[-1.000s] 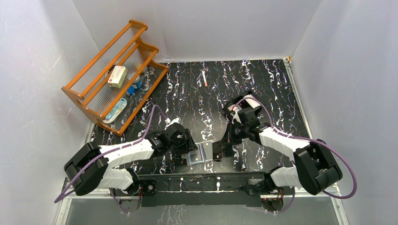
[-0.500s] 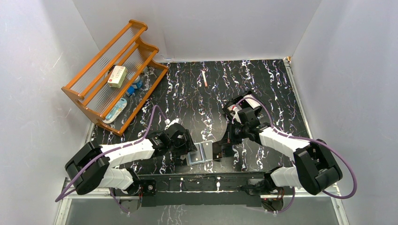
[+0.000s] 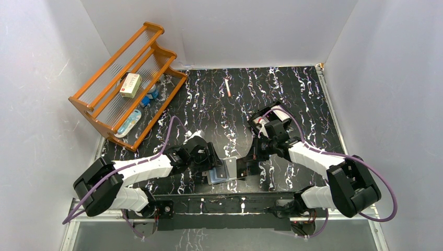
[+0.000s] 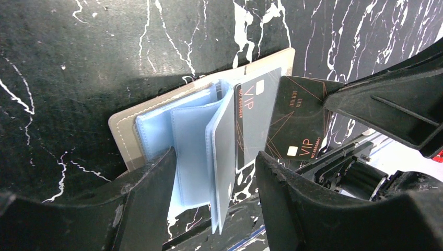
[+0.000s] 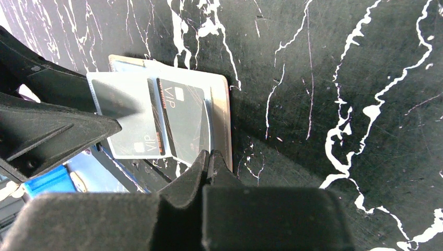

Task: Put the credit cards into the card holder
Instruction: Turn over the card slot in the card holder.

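Observation:
The card holder (image 4: 123, 137) lies open near the table's front edge, grey-brown outside with pale-blue pockets; in the top view the card holder (image 3: 225, 170) sits between both arms. A grey VIP credit card (image 4: 256, 115) sits in a pocket. A black VIP credit card (image 4: 302, 123) is just to its right. My left gripper (image 4: 214, 157) is open, its fingers either side of an upright blue pocket leaf (image 4: 222, 151) without touching it. My right gripper (image 5: 209, 155) is shut on the black card's edge.
An orange wooden rack (image 3: 128, 86) stands at the back left, holding a cream box (image 3: 130, 84). A thin orange stick (image 3: 228, 87) lies at the back middle. A black tray (image 3: 267, 118) sits behind the right arm. The table's front rail runs just below the holder.
My left gripper has slid slightly right, and a pocket leaf now stands between its fingers. The right arm has not moved.

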Available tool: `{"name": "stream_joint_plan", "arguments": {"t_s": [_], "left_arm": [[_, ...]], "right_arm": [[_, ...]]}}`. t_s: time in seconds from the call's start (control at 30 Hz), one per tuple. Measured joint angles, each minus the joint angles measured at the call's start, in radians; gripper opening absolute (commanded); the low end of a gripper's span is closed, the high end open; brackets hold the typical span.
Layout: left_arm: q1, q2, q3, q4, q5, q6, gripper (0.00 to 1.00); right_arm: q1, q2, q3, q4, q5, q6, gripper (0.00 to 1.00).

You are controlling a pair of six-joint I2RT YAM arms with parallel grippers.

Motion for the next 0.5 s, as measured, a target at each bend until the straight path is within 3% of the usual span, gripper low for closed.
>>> {"name": "stream_joint_plan", "arguments": {"t_s": [0.5], "left_arm": [[0.0,0.0,-0.006,0.158,0.062,0.028,0.55]], "right_arm": [[0.0,0.006,0.0,0.008,-0.003,0.0,0.0]]}}
